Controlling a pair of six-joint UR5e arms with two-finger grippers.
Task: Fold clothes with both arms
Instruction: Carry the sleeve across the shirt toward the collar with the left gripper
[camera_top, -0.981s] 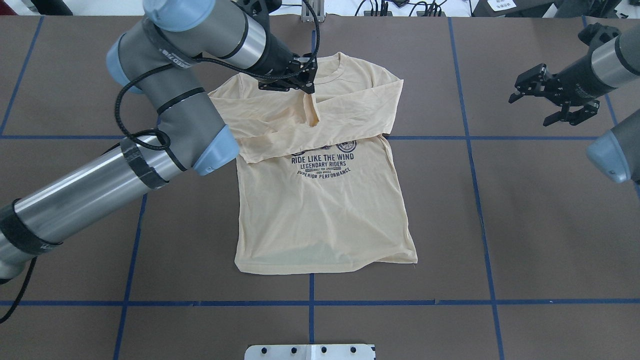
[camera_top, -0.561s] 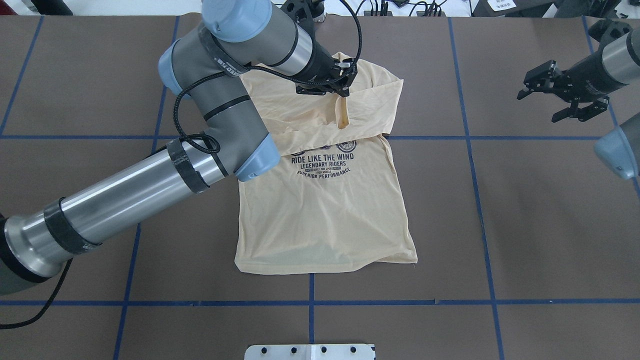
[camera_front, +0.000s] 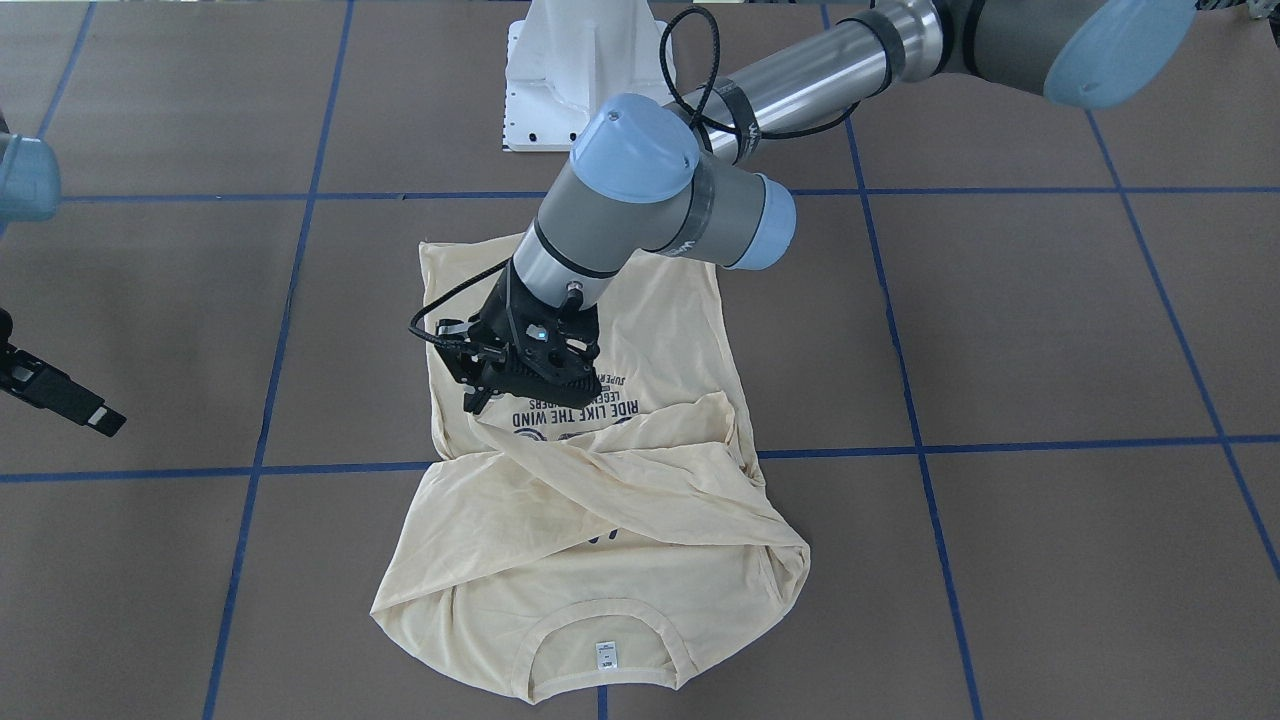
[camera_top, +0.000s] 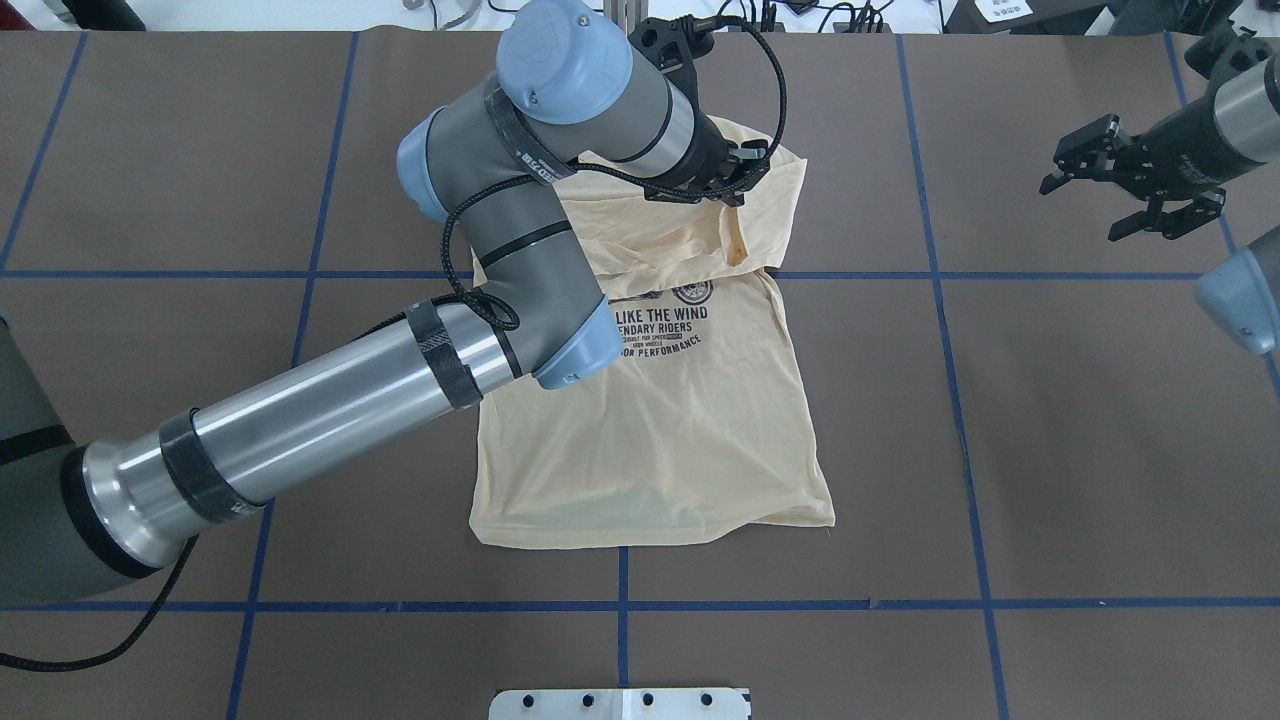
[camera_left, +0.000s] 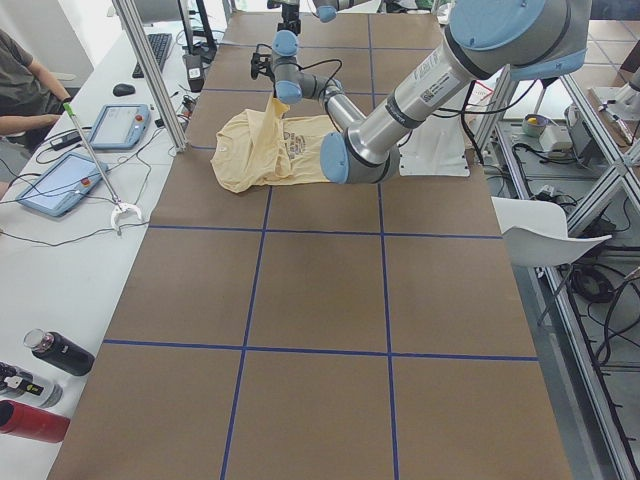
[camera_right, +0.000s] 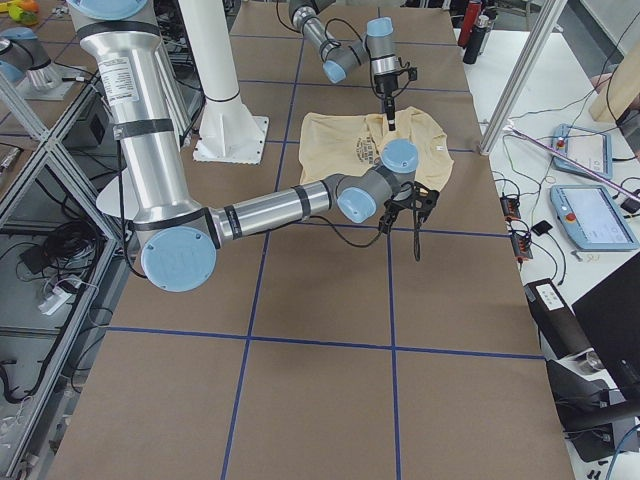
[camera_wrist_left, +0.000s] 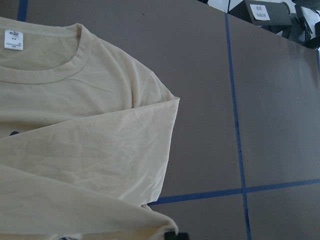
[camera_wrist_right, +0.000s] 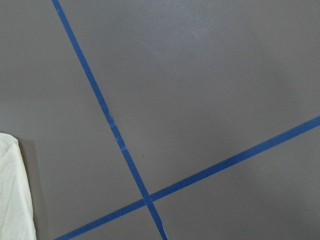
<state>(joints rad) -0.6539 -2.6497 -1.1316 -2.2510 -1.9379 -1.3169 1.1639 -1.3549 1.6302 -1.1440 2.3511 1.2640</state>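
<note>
Cream T-shirt (camera_top: 650, 440) sleeve tight in L pincer (camera_top: 736, 198), above shirt's chest; R pincer (camera_top: 1080, 212) splayed, empty, well apart.

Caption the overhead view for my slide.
Left arm holds a sleeve over the cream shirt; right arm hangs aside, jaws open.

Left arm (camera_top: 500, 250) hiding the T-shirt (camera_top: 650, 440) neck and the print's first word from above, left pincer (camera_top: 737, 190) tips lost in sleeve cloth, right arm (camera_top: 1235, 110) cut by the edge

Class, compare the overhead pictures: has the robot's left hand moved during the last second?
Yes. The left hand, gripping the shirt by its sleeve, has travelled to the view's right, from the centre blue tape line toward the next one.
</note>
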